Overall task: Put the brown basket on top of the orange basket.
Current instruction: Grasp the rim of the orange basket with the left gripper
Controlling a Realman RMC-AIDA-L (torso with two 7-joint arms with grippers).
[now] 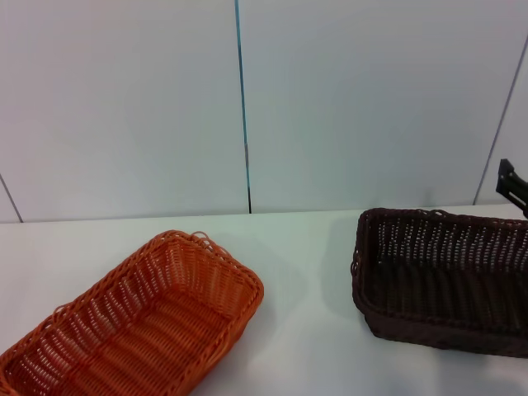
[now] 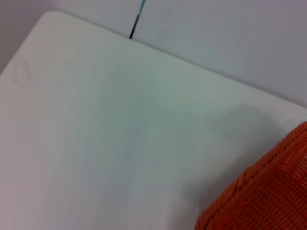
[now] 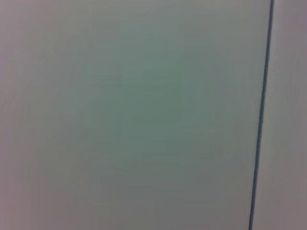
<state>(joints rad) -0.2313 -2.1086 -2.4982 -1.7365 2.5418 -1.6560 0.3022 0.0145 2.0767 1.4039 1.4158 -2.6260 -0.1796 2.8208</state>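
Note:
The orange basket (image 1: pixel 140 322) lies on the white table (image 1: pixel 305 247) at the front left, open side up and turned at an angle. One of its corners shows in the left wrist view (image 2: pixel 268 191). The brown basket (image 1: pixel 445 280) is at the right, open side up and cut off by the picture's right edge; it rests on the table. A black part of my right arm (image 1: pixel 511 186) shows just behind its far right end. The baskets are apart, with bare table between them. My left gripper is out of view.
A pale panelled wall (image 1: pixel 371 99) with a dark vertical seam (image 1: pixel 243 107) stands behind the table's far edge. The right wrist view shows only wall and a seam (image 3: pixel 261 120). Bare table top fills most of the left wrist view (image 2: pixel 96 143).

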